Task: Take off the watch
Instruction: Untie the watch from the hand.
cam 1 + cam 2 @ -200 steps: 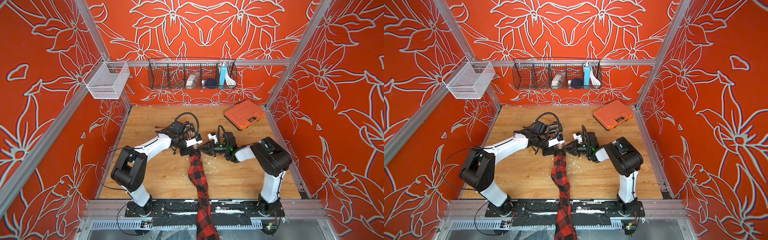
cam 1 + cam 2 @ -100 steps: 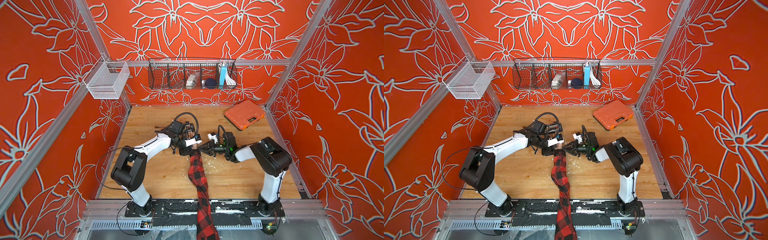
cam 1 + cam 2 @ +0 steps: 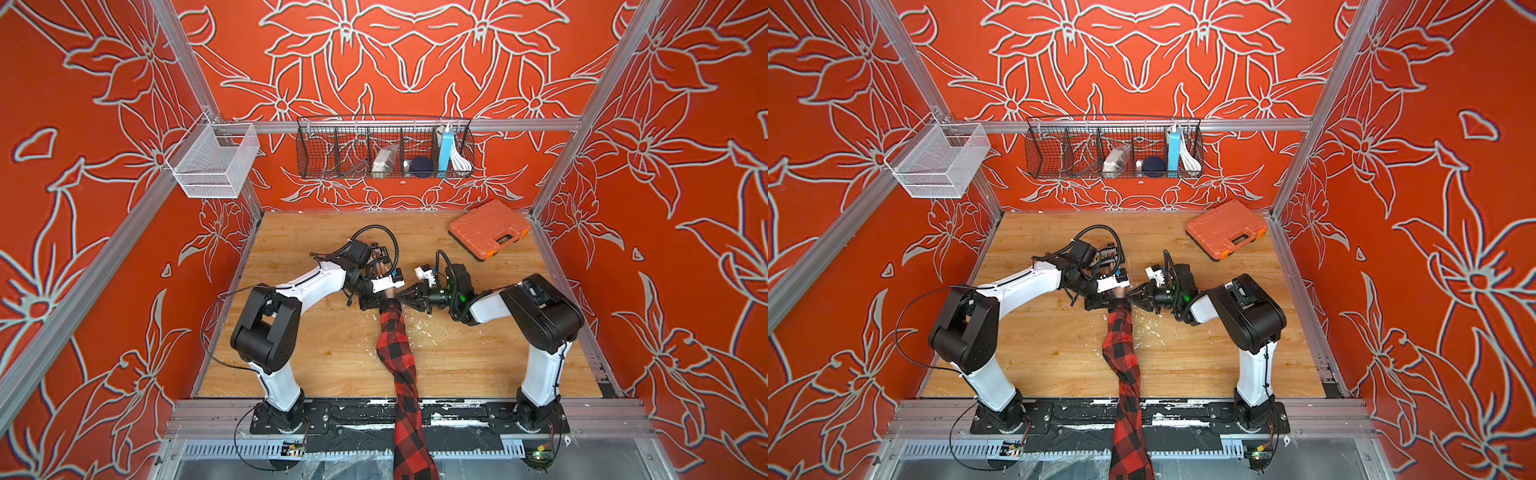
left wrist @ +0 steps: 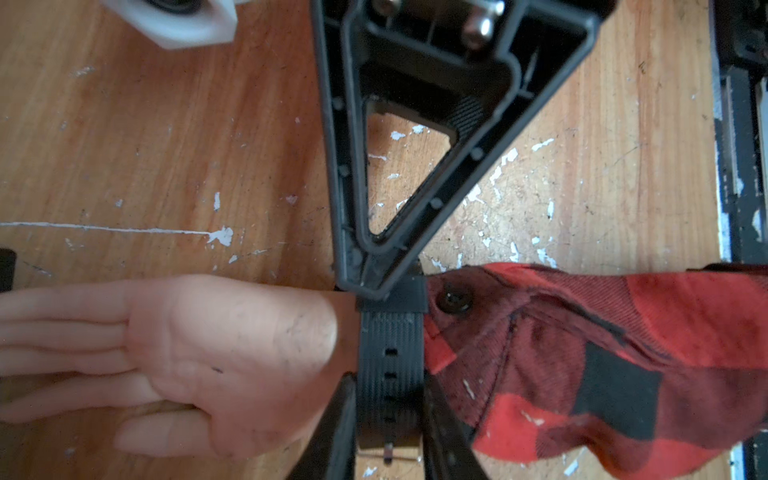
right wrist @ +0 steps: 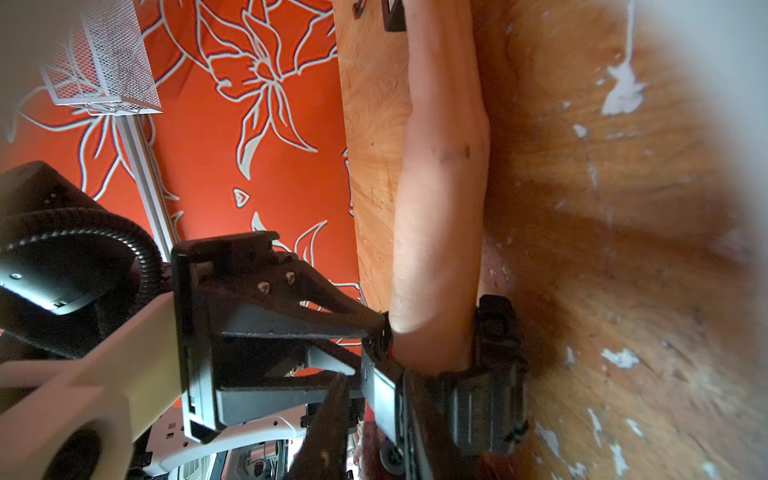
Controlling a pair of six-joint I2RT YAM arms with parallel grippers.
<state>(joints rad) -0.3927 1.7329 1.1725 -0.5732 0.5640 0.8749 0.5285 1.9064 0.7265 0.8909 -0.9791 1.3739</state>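
Note:
The watch point(image 4: 390, 353) is a black ribbed strap round the wrist of a mannequin hand point(image 4: 232, 353) that wears a red plaid sleeve point(image 3: 395, 353). In the left wrist view my left gripper point(image 4: 388, 382) is shut across the strap's width near its buckle end, one finger on each edge. My right gripper point(image 4: 370, 286) comes from the opposite side, its tip at the strap's keeper. In the right wrist view the right gripper point(image 5: 374, 382) is part open around a strap piece beside the watch point(image 5: 494, 374). In both top views the left gripper point(image 3: 380, 301) and right gripper point(image 3: 1128, 297) meet over the wrist and hide the watch.
An orange tool case point(image 3: 489, 230) lies at the back right of the wooden floor point(image 3: 332, 345). A black wire basket point(image 3: 384, 147) and a white mesh basket point(image 3: 214, 162) hang on the walls. The sleeve runs over the front rail point(image 3: 457, 419).

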